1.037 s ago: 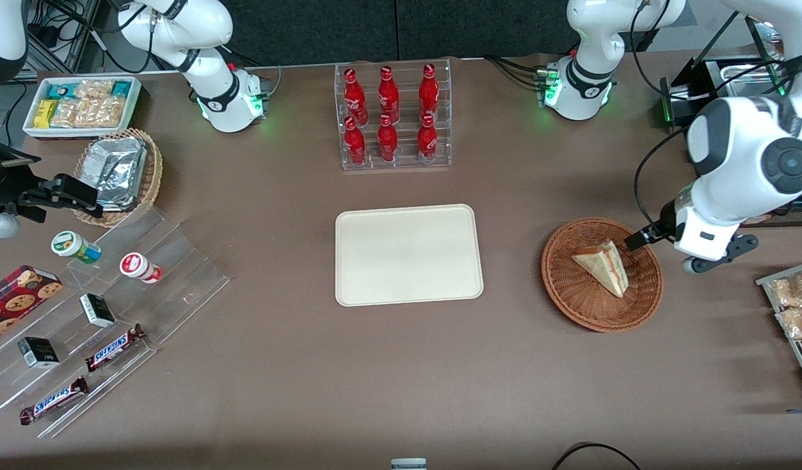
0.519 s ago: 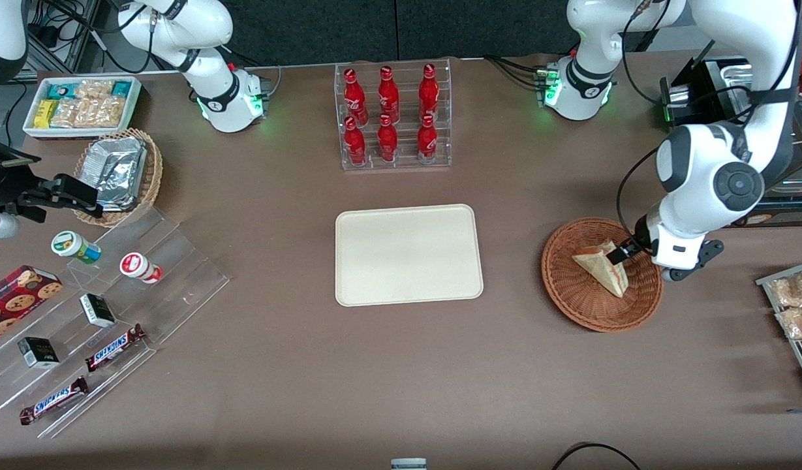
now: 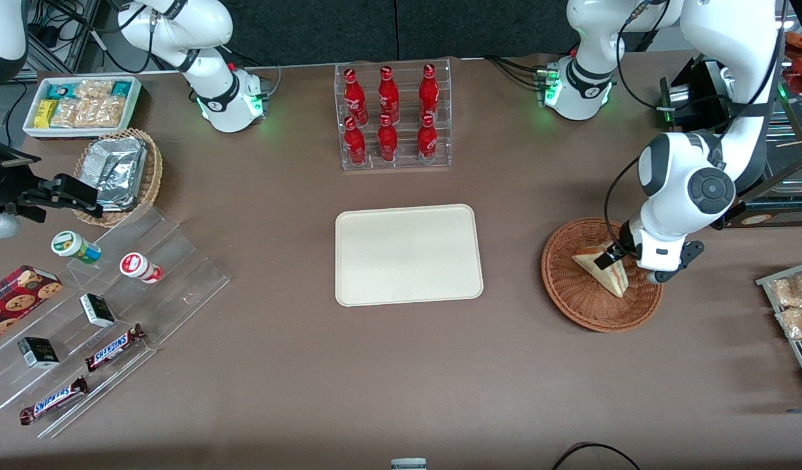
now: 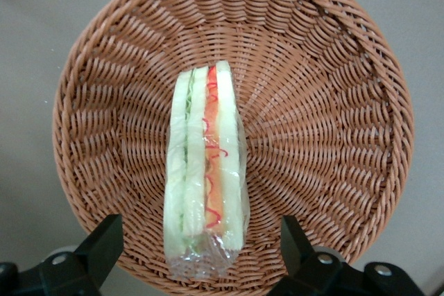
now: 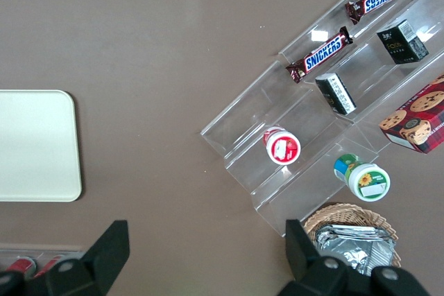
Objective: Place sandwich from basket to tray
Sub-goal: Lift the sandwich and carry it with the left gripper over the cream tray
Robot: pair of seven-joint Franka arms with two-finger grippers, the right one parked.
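Claw, spread wide, partly hides sandwich in basket.

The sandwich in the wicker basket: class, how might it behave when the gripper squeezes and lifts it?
The sandwich looks soft: layered bread and filling would probably compress rather than resist. Its clear wrap looks glossy, so it may be a little slippery. It stands on edge in the basket, so a nudge could tip it. The gripper is open, still above it.
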